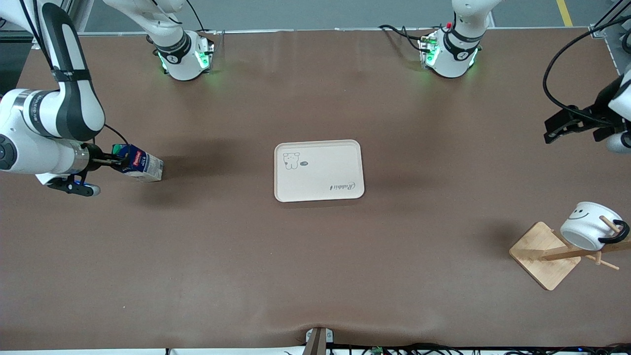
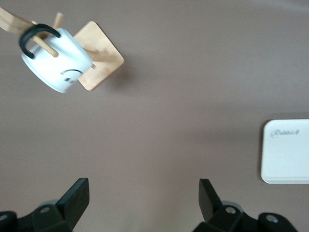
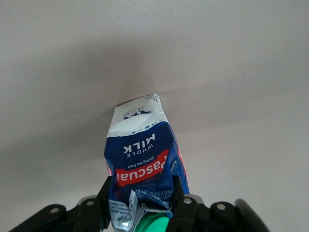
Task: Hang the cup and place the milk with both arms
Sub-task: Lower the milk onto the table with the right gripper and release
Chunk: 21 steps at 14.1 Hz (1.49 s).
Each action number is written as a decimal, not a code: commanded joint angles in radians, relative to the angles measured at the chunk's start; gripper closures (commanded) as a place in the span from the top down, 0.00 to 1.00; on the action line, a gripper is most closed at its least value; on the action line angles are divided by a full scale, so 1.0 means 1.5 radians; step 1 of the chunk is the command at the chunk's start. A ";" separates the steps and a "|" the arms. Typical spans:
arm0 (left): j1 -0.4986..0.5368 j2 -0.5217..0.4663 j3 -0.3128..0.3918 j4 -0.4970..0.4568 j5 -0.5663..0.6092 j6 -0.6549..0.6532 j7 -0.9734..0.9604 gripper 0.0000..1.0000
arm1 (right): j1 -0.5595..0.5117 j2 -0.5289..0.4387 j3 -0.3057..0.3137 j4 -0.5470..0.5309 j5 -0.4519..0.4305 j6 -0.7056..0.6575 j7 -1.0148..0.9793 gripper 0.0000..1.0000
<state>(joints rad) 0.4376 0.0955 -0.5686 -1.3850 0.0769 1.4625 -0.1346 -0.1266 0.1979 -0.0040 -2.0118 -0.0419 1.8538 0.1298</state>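
The white cup (image 1: 587, 225) with a smiley face hangs by its black handle on a peg of the wooden rack (image 1: 547, 254) at the left arm's end of the table; it also shows in the left wrist view (image 2: 57, 60). My left gripper (image 1: 572, 125) is open and empty, up in the air above the table, apart from the rack. My right gripper (image 1: 114, 161) is shut on the top of the dark-blue milk carton (image 1: 140, 166) at the right arm's end of the table. The carton (image 3: 142, 159) is tilted, green cap between my fingers, its pale bottom at the table.
A cream tray (image 1: 318, 170) with a small dog drawing lies at the table's middle; its edge shows in the left wrist view (image 2: 287, 152). The brown table (image 1: 315, 256) spreads between the carton, tray and rack.
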 commanded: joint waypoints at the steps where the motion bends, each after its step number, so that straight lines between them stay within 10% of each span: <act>1: -0.129 -0.067 0.151 -0.048 -0.044 -0.011 0.004 1.00 | -0.018 -0.014 0.014 -0.032 -0.013 0.010 -0.002 0.65; 5: -0.305 -0.115 0.309 -0.104 -0.047 -0.011 -0.001 1.00 | -0.018 -0.013 0.014 -0.029 -0.013 0.007 -0.002 0.99; 7: -0.355 -0.137 0.356 -0.136 -0.047 -0.006 -0.004 1.00 | -0.017 -0.014 0.014 -0.026 -0.013 0.006 -0.002 1.00; 21: -0.341 -0.202 0.363 -0.204 -0.037 0.044 0.007 1.00 | 0.036 0.026 0.019 0.378 -0.003 -0.296 -0.022 1.00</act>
<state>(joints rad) -0.0769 -0.1857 -0.0237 -1.6729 0.0225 1.5198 -0.1345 -0.0786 0.1958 0.0242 -1.5465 -0.0424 1.4451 0.1054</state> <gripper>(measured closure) 0.000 0.000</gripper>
